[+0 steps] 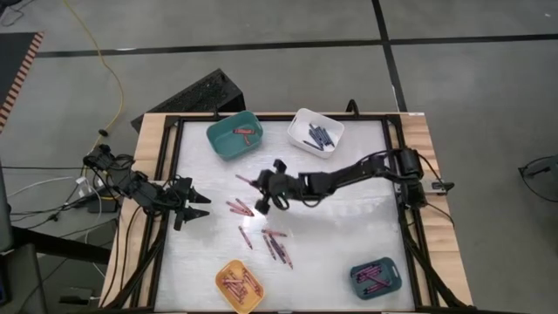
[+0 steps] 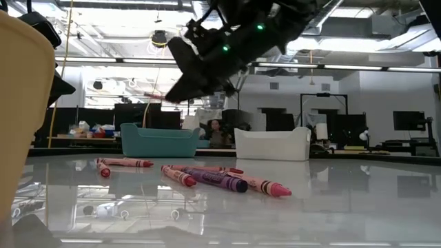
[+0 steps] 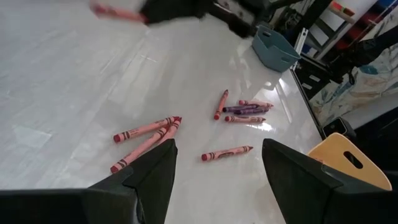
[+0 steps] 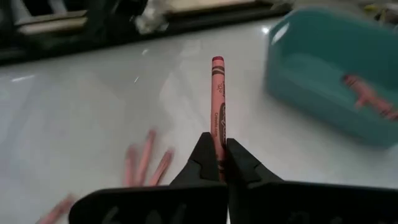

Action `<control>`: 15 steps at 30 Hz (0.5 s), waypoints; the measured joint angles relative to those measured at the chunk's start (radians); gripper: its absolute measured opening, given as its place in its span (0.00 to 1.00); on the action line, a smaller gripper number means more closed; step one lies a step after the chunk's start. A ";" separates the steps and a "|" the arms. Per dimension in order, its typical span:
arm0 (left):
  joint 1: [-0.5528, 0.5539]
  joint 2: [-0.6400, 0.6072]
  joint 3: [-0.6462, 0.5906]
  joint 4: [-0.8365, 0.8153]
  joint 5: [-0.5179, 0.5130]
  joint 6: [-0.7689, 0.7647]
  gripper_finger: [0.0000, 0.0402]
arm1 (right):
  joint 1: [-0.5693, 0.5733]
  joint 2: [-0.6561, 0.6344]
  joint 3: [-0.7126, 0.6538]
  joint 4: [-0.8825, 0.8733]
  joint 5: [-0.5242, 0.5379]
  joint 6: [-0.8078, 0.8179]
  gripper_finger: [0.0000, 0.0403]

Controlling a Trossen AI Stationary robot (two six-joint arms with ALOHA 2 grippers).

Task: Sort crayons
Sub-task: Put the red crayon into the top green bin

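The thin brownish-red wax crayon (image 4: pixel 217 99) was clenched by one end between the fingers of the right gripper (image 4: pixel 218 158), lifted clear of the white table (image 1: pixel 349 235). Its long axis ran straight forward from the fingertips. The deep teal plastic bin (image 1: pixel 235 136), already holding similar red crayons, lay near, ahead and to one side of the crayon tip. The left gripper (image 3: pixel 214 165) waited at the table's left edge with fingers spread, empty, loose crayons (image 3: pixel 146 132) lying beyond it
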 joint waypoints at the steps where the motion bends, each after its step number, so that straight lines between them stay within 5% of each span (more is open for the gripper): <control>1: 0.000 0.000 0.000 0.000 0.000 0.000 0.57 | -0.014 0.000 0.015 -0.001 0.000 -0.013 0.00; 15: 0.000 0.000 0.000 0.000 0.000 0.000 0.57 | -0.212 0.026 0.118 0.015 0.000 -0.052 0.01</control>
